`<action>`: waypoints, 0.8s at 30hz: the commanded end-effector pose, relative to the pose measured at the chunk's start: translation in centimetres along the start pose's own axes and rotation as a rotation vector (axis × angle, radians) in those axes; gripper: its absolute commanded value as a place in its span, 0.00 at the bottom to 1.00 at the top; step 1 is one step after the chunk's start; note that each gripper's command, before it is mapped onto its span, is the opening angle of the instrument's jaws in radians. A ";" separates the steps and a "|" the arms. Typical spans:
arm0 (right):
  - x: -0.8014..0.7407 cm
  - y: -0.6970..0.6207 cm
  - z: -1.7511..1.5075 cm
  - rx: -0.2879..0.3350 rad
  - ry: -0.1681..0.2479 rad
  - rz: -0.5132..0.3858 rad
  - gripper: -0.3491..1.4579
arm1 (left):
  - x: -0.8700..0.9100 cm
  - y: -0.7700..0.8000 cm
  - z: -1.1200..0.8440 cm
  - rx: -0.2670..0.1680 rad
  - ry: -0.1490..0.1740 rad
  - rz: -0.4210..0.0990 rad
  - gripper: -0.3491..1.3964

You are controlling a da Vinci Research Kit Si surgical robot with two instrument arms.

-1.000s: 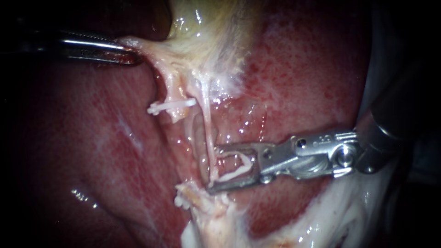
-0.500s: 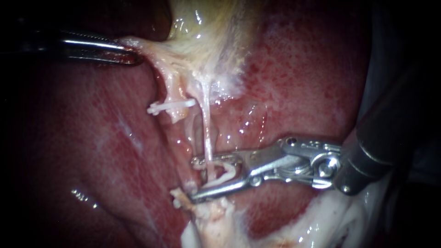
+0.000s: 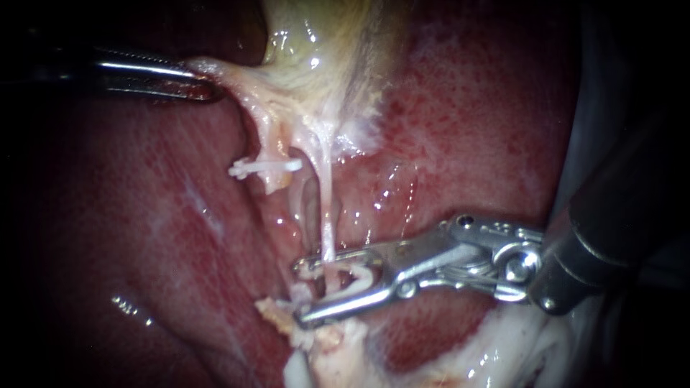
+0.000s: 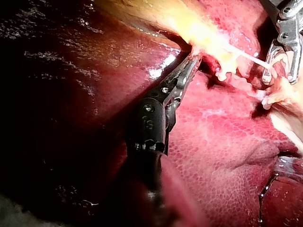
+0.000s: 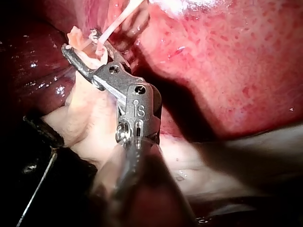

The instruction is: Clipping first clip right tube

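Observation:
The right tube (image 3: 327, 208) runs as a thin pale strand from the gallbladder (image 3: 323, 43) down toward the liver bed. My right instrument (image 3: 302, 291) comes in from the right with a white clip (image 3: 356, 276) seated between its jaws. The jaws stand apart on either side of the right tube, low on it, their tips past it. The right wrist view shows the same straddle by the right instrument (image 5: 80, 42). My left instrument (image 3: 194, 79) is shut on a flap of gallbladder tissue and holds it out to the left, as seen again with the left instrument (image 4: 191, 64).
The left tube (image 3: 269, 144) carries a white clip (image 3: 264, 167) across it. Red liver (image 3: 467, 129) surrounds the field. Pale fatty tissue (image 3: 323, 345) lies just below the right instrument's jaws, and white tissue (image 3: 517, 345) lies under its shaft.
My right instrument has advanced to the left and slightly down, so the right tube, earlier at its jaw tips, now lies well inside the jaws. The left instrument has held still.

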 end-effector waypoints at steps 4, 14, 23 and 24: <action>0.01 0.00 -0.02 -0.001 0.001 0.001 0.16 | -0.01 0.01 0.02 0.006 0.001 0.001 0.00; 0.04 -0.02 -0.06 0.012 -0.010 0.061 0.00 | -0.01 0.01 0.02 0.006 0.001 0.001 0.00; 0.02 -0.01 -0.05 0.030 -0.029 0.065 0.00 | -0.01 0.00 0.03 0.005 0.001 0.001 0.00; 0.02 0.00 -0.05 0.030 -0.029 0.064 0.00 | -0.01 0.00 0.03 0.005 0.001 0.001 0.00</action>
